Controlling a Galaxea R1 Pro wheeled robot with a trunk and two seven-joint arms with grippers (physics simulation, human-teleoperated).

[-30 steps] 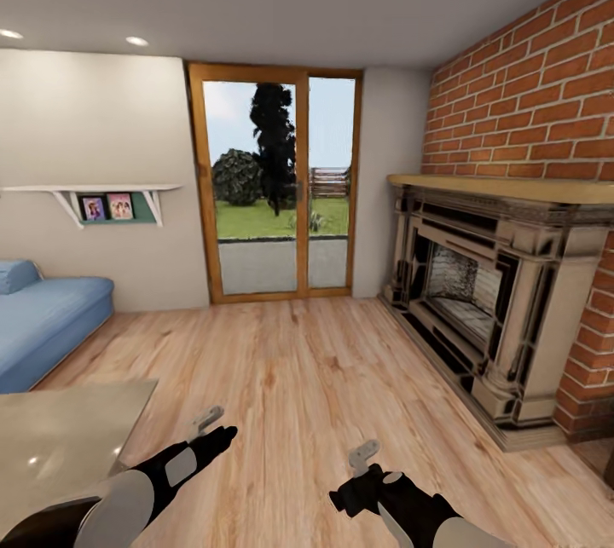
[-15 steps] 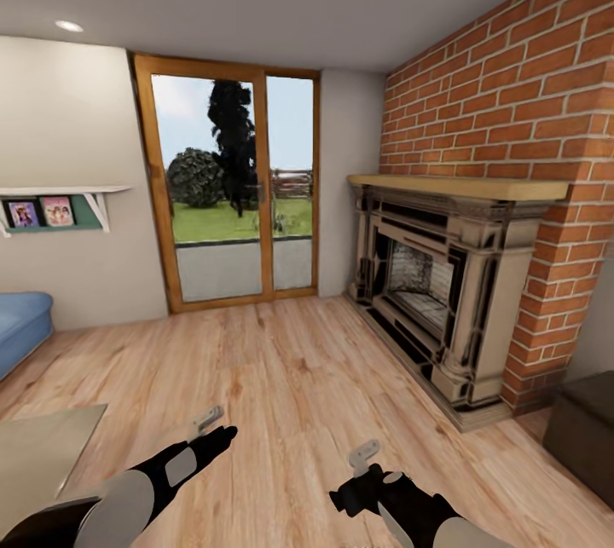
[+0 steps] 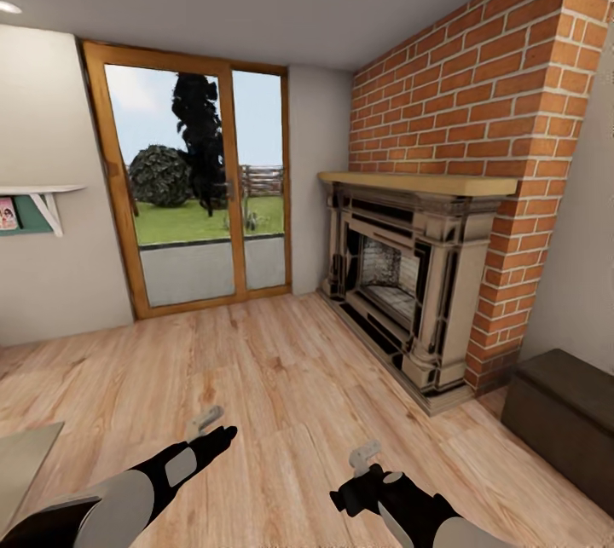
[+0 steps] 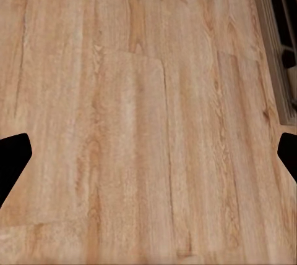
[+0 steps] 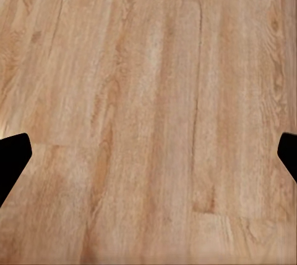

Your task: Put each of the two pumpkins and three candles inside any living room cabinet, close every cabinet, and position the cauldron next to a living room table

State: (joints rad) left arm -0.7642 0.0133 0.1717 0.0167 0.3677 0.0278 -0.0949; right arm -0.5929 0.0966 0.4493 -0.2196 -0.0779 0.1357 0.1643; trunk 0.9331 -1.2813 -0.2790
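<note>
Brown cabinet now at right as the camera panned; table nearly gone; both grippers spread, empty.

We count one ornate cream-and-black stone fireplace under one tan wooden mantel, one wood-framed glazed double door of two panes, one white wall shelf, one dark brown low wooden cabinet, one recessed ceiling light, and one corner of a glossy grey-brown table.
</note>
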